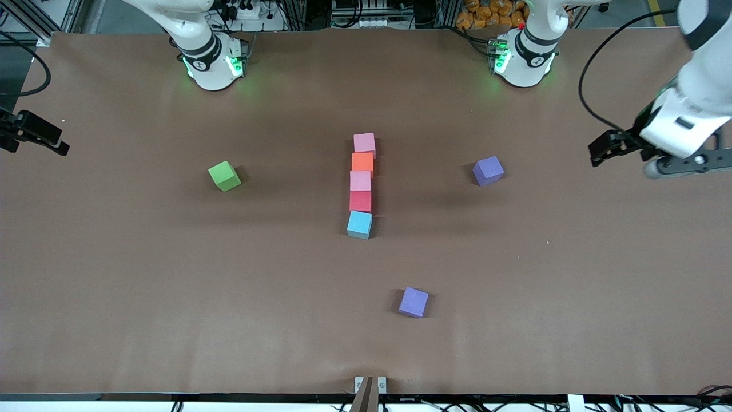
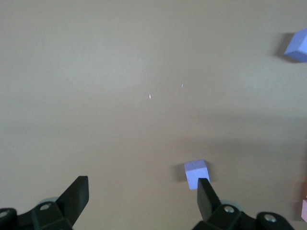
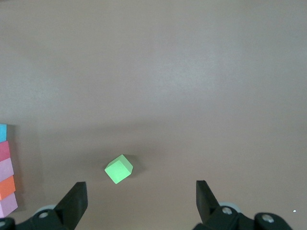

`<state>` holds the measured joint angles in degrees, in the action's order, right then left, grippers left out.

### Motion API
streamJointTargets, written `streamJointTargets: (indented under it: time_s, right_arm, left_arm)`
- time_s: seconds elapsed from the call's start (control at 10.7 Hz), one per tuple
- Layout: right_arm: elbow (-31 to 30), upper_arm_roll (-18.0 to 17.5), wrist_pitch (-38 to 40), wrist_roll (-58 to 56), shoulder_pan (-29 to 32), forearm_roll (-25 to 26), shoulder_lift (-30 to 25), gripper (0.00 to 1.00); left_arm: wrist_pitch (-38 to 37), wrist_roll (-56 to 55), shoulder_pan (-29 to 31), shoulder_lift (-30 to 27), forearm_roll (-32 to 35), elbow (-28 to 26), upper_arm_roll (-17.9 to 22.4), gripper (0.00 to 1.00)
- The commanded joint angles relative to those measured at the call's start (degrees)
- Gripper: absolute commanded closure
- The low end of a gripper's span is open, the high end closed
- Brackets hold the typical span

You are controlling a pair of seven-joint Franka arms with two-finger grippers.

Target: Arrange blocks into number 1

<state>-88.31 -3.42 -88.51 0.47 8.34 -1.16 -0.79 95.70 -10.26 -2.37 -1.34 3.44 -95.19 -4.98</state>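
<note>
So the blocks (image 1: 361,186) sit touching in one straight line mid-table, pink, orange, pink, red, blue. Both arms are at the table's ends: left gripper (image 2: 141,199) and right gripper (image 3: 141,201) spread, empty, half cut off by the wrist views' edges.

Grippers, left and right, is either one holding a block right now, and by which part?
Nothing is held. The left gripper and right gripper are both open and empty above bare table.

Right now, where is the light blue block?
In the front view, the light blue block sits mid-table, ending the five-block column nearest the camera, touching the red block.
</note>
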Motion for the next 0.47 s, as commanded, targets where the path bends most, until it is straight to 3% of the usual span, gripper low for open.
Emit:
streamJointTargets:
  time_s: [0.0,0.37]
  right_arm:
    - [-0.6,-0.5,-0.4,-0.6,1.0,-1.0,-0.8,0.0]
    - [-0.6,-0.5,-0.4,-0.6,1.0,-1.0,-0.8,0.0]
  left_arm:
    - [-2.9,4.7,-0.1,0.0,-0.8,4.6,0.2,0.0]
    - [-14.4,4.7,-0.3,-0.5,-5.3,11.2,0.1,0.0]
